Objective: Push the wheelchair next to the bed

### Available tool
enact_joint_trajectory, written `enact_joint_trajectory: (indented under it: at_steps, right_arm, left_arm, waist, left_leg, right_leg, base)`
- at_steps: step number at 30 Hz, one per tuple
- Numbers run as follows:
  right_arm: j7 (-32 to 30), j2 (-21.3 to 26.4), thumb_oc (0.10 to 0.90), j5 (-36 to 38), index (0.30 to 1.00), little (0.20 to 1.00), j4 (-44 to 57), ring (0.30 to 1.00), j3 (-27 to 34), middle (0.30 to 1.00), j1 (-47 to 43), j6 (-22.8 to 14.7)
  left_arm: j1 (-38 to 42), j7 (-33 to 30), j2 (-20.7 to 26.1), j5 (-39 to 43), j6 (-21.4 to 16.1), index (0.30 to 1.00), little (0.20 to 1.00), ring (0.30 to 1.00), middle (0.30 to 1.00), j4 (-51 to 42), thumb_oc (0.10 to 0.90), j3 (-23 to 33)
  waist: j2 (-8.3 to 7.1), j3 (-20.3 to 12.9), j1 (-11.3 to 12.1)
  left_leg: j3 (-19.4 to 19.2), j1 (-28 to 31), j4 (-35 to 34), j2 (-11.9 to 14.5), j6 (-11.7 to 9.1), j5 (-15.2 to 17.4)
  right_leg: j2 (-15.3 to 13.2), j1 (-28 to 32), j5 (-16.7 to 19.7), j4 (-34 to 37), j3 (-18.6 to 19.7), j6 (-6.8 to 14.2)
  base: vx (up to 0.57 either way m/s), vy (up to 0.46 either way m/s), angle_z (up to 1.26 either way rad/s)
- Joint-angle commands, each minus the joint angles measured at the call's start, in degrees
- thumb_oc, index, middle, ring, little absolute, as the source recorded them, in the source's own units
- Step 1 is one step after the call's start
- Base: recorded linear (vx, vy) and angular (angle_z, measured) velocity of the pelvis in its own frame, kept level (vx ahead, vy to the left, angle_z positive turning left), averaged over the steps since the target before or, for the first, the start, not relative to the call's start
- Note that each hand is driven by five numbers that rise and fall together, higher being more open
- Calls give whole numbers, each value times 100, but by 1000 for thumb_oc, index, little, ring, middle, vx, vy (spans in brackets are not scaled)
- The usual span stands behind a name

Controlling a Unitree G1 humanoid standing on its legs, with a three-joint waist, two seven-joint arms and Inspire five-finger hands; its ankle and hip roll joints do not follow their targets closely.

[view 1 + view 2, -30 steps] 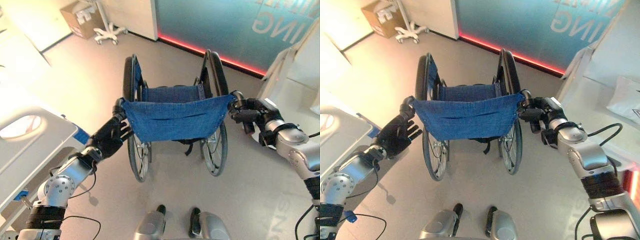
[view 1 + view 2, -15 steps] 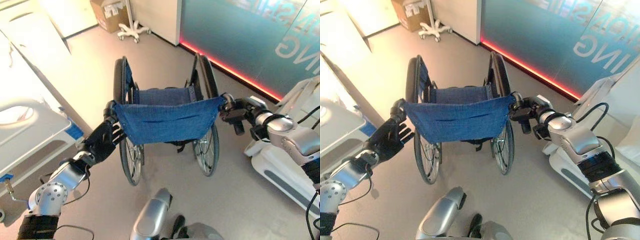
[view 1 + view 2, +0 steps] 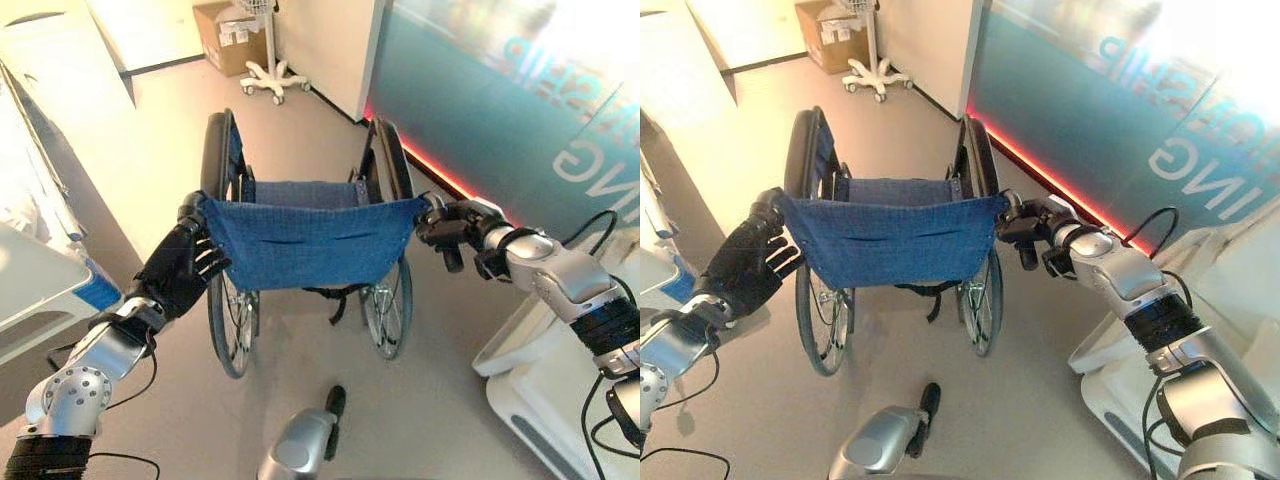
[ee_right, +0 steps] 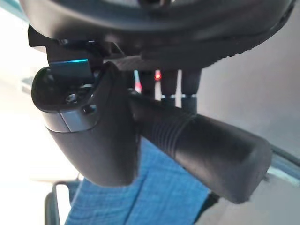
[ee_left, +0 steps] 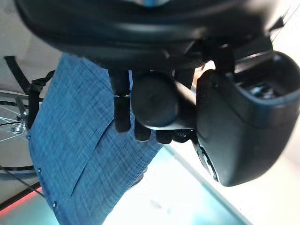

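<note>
Centrally, a wheelchair [image 3: 305,240] with a blue cloth back stood on the grey floor [image 3: 430,400]. Each push handle was gripped: the left hand [image 3: 183,268] curled round one, the right hand [image 3: 447,226] round the other. Just left sat a bed [image 3: 40,290].

A hospital-like room: bed [image 3: 40,290], wheelchair [image 3: 305,240], wheeled stand [image 3: 268,70], cardboard box [image 3: 232,35].

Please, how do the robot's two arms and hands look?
Both arms are silver-grey metal with round joints and black ribbed bands. The left hand and right hand are dark, with jointed fingers. Thin black cables run beside each forearm.
</note>
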State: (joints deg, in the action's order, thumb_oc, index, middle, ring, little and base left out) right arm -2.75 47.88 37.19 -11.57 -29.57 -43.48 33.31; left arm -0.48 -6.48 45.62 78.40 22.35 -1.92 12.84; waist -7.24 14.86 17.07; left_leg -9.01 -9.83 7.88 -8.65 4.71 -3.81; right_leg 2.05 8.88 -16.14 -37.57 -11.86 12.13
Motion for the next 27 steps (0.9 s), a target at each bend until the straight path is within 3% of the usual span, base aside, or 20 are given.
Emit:
enact_joint_trajectory:
  at_steps: [1, 3, 5, 6, 7, 8, 9, 12, 14, 15, 17, 20, 22, 23, 24, 27]
  right_arm:
    - [1477, -110, 400, -281, 300, 300, 1057, 300, -109, 300, -503, -1728]
    - [1344, -236, 400, -361, 300, 300, 1071, 300, -70, 300, -424, -1699]
    - [1242, -307, 400, -468, 300, 300, 1053, 300, -38, 300, -340, -1654]
    - [1229, -245, 400, -545, 300, 300, 1054, 300, 18, 300, -298, -1633]
    - [1229, -242, 400, -545, 300, 300, 1056, 300, 23, 300, -298, -1632]
    - [1186, -60, 400, -492, 300, 300, 1041, 300, 87, 300, -288, -1650]
    - [1185, -47, 400, -485, 300, 300, 1037, 300, 90, 300, -290, -1655]
    - [1045, 116, 400, -231, 300, 300, 829, 300, 58, 300, -682, -1550]
    - [948, 131, 400, -6, 300, 300, 801, 300, 24, 300, -944, -1374]
    - [901, 104, 400, 69, 300, 300, 869, 300, 50, 300, -1040, -1204]
    - [862, 121, 400, 124, 300, 300, 1083, 300, 150, 300, -1019, -991]
    - [878, 231, 400, 232, 300, 300, 1120, 300, 168, 300, -1011, -882]
    - [1064, 254, 400, 298, 300, 300, 981, 300, 110, 300, -1070, -941]
    - [1213, 269, 400, 236, 300, 300, 964, 300, 37, 300, -1060, -1021]
    - [1267, 298, 400, 149, 300, 300, 995, 300, -25, 300, -1024, -1083]
    - [1237, 363, 400, 108, 300, 300, 1084, 300, -97, 300, -911, -1230]
  left_arm:
    - [853, 73, 678, 173, -1121, 300, 300, 300, 300, 276, 400, 1156]
    - [959, 119, 687, 190, -1087, 300, 300, 300, 300, 330, 400, 1072]
    - [1114, 219, 709, 191, -1112, 300, 300, 300, 300, 445, 400, 864]
    - [1244, 253, 786, 239, -1118, 300, 300, 300, 300, 472, 400, 747]
    - [1255, 254, 788, 240, -1119, 300, 300, 300, 300, 479, 400, 741]
    - [1358, 192, 881, 383, -1147, 300, 300, 300, 300, 384, 400, 602]
    - [1372, 181, 887, 390, -1150, 300, 300, 300, 300, 379, 400, 589]
    - [1598, 236, 941, 345, -1152, 300, 300, 300, 300, 431, 400, 383]
    - [1653, 271, 934, 279, -1212, 300, 300, 300, 300, 466, 400, 319]
    - [1641, 249, 881, 236, -1257, 300, 300, 300, 300, 434, 400, 318]
    - [1497, 187, 784, 135, -1291, 300, 300, 300, 300, 266, 400, 425]
    - [1218, 432, 556, 33, -1211, 300, 300, 300, 300, 182, 400, 618]
    - [1153, 362, 494, 61, -1164, 300, 300, 300, 300, 192, 400, 705]
    - [1057, 281, 424, 39, -1170, 300, 300, 300, 300, 155, 400, 781]
    - [979, 274, 356, 16, -1190, 300, 300, 300, 300, 124, 400, 813]
    - [879, 189, 253, -1, -1261, 300, 300, 300, 300, 1, 400, 788]
  waist:
    - [-59, -1085, 95]
    - [82, -1037, -21]
    - [248, -983, -122]
    - [354, -884, -235]
    - [364, -882, -248]
    - [424, -745, -326]
    - [431, -728, -343]
    - [335, -520, -455]
    - [284, -479, -481]
    - [246, -489, -476]
    - [194, -499, -480]
    - [116, -682, -507]
    - [131, -796, -598]
    - [98, -803, -612]
    - [79, -780, -625]
    - [62, -672, -638]
  left_leg:
    - [320, 105, -180, -189, 50, 172]
    - [541, 186, -38, -135, 57, 248]
    - [751, 284, 83, -91, 52, 286]
    - [1025, 465, 211, -54, 10, 378]
    - [1044, 460, 210, -46, 4, 364]
    - [1377, 679, 363, 3, -69, 534]
    - [1414, 700, 384, 4, -73, 560]
    - [1960, 1072, 581, -24, -95, 1220]
    - [2152, 1208, 681, 40, -155, 1386]
    - [2228, 1304, 725, 119, -201, 1422]
    - [2333, 1481, 712, 258, -264, 1401]
    - [2419, 1604, 866, 487, -446, 1075]
    - [2358, 1687, 1171, 712, -673, 569]
    - [2087, 1472, 2078, 805, -856, -264]
    - [1880, 1245, 2816, 826, -927, -598]
    - [1699, 522, 4109, 688, -929, -837]
  right_leg:
    - [531, -263, 3407, -121, 249, 257]
    - [376, -641, 3150, -254, 411, 120]
    - [-58, -860, 2665, 27, 342, -80]
    - [-443, -1011, 2175, 603, 328, -318]
    - [-433, -1002, 2196, 627, 305, -326]
    - [-694, -1224, 2041, 1543, 351, -483]
    - [-706, -1210, 2048, 1613, 335, -489]
    - [-1229, -1663, 2516, 3050, 660, -353]
    - [-1438, -1690, 2720, 3809, 694, -238]
    - [-1518, -1733, 2821, 4063, 721, -176]
    - [-1507, -1748, 2888, 3907, 713, -135]
    - [-1287, -1488, 2699, 3726, 694, -129]
    - [-1033, -1461, 2445, 3438, 690, -322]
    - [-913, -1268, 2314, 3401, 476, -531]
    - [-832, -1091, 2205, 3445, 386, -671]
    - [-687, -856, 2070, 3441, 338, -952]
  base:
    - [380, -65, 16]
    - [382, -15, 26]
    - [400, -15, 44]
    - [298, -78, 43]
    - [403, -206, 86]
    - [213, -141, 94]
    - [395, -243, 135]
    - [432, -288, 90]
    - [474, -333, 80]
    - [557, -396, 61]
    - [492, -351, 56]
    - [513, -324, 101]
    - [494, -280, 53]
    - [486, -350, 39]
    - [350, -312, 27]
    - [220, -221, 54]
